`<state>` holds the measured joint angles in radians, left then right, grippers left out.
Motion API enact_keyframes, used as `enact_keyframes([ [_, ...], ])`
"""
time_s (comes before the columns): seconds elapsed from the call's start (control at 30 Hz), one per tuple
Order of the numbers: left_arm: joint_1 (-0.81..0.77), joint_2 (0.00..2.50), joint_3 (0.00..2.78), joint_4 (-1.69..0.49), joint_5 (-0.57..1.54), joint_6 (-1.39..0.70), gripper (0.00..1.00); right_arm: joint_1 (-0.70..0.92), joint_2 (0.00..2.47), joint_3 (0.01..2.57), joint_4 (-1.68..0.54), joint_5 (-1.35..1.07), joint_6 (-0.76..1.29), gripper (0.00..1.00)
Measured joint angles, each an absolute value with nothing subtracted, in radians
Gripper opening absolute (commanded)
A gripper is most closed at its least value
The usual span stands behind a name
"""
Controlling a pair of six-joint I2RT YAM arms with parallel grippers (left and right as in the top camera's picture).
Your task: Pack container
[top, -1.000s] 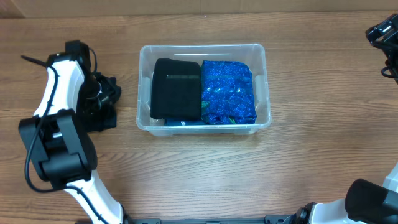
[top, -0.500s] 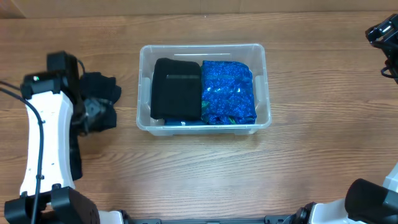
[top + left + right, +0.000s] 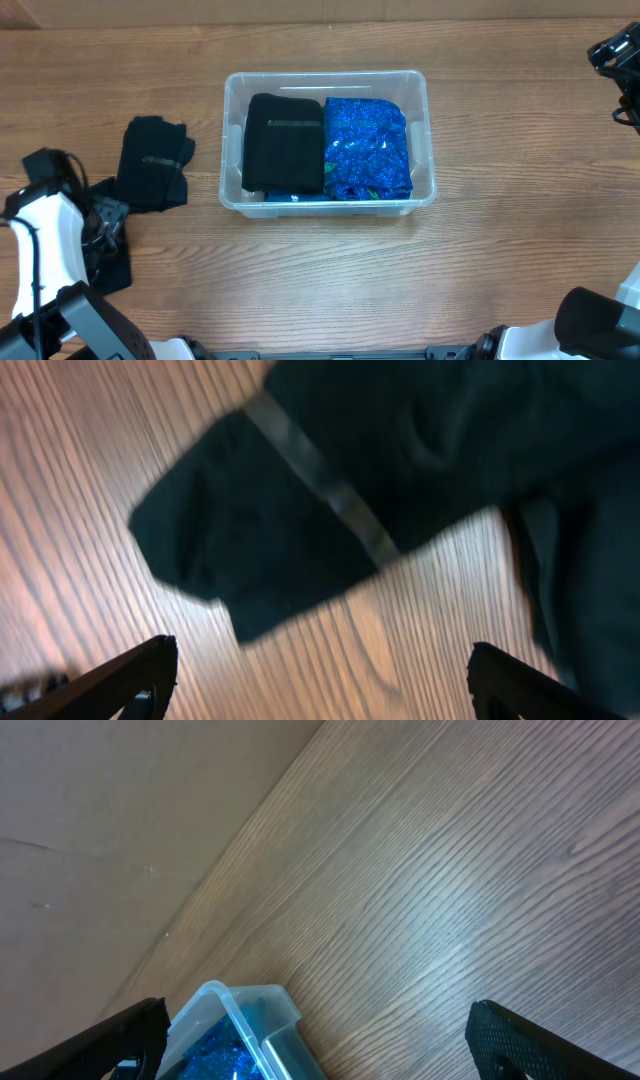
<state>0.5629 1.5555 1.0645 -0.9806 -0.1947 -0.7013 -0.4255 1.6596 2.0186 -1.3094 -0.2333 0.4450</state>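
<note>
The clear container point(image 3: 325, 75) stands mid-table and holds a black folded garment point(image 3: 284, 143) on its left and a blue patterned garment point(image 3: 366, 147) on its right. Another black folded garment point(image 3: 153, 162) lies on the table left of the container; it fills the top of the left wrist view point(image 3: 400, 450). My left gripper point(image 3: 108, 208) is open and empty at the left, over one more black garment that lies left of that one, its fingers wide apart point(image 3: 320, 675). My right gripper point(image 3: 615, 50) is open and empty at the far right, above the table point(image 3: 315, 1040). The container's corner point(image 3: 245, 1010) shows there.
The wooden table point(image 3: 480, 260) runs under everything. A tan wall or board point(image 3: 120, 810) borders the table's far edge. My left arm point(image 3: 40, 250) covers the front left corner.
My left arm has pulled back from over the black garment toward the front left. The garment now lies uncovered on the table. The right arm and the container have not moved.
</note>
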Motion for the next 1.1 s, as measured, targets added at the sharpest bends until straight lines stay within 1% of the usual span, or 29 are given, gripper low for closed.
enact_keyframes([
  [0.13,0.616,1.554,0.998,-0.881,-0.195,-0.646,0.91,-0.426,1.66,2.019,-1.309,-0.234,0.445,1.0],
  [0.23,0.636,1.556,0.947,-0.799,-0.19,-0.626,0.85,-0.426,1.66,2.019,-1.309,-0.233,0.445,1.0],
  [0.3,0.638,1.567,0.93,-0.764,-0.187,-0.622,0.78,-0.426,1.66,2.019,-1.309,-0.233,0.445,1.0],
  [0.33,0.638,1.579,0.926,-0.742,-0.184,-0.619,0.77,-0.426,1.66,2.019,-1.309,-0.234,0.445,1.0],
  [0.37,0.637,1.596,0.926,-0.72,-0.182,-0.614,0.71,-0.426,1.66,2.019,-1.309,-0.233,0.445,1.0],
  [0.4,0.638,1.611,0.926,-0.706,-0.179,-0.611,0.66,-0.426,1.66,2.019,-1.309,-0.233,0.445,1.0],
  [0.43,0.638,1.634,0.926,-0.689,-0.175,-0.611,0.65,-0.426,1.66,2.019,-1.309,-0.233,0.445,1.0],
  [0.57,0.638,1.714,0.925,-0.633,-0.162,-0.602,0.67,-0.426,1.66,2.019,-1.309,-0.233,0.445,1.0],
  [0.87,0.638,1.777,0.974,-0.496,-0.171,-0.602,0.68,-0.426,1.66,2.019,-1.309,-0.234,0.445,1.0],
  [0.97,0.638,1.803,1.011,-0.467,-0.149,-0.601,0.73,-0.426,1.66,2.019,-1.309,-0.233,0.445,1.0],
  [1.1,0.633,1.836,1.068,-0.398,-0.042,-0.592,0.78,-0.426,1.66,2.019,-1.309,-0.233,0.445,1.0],
])
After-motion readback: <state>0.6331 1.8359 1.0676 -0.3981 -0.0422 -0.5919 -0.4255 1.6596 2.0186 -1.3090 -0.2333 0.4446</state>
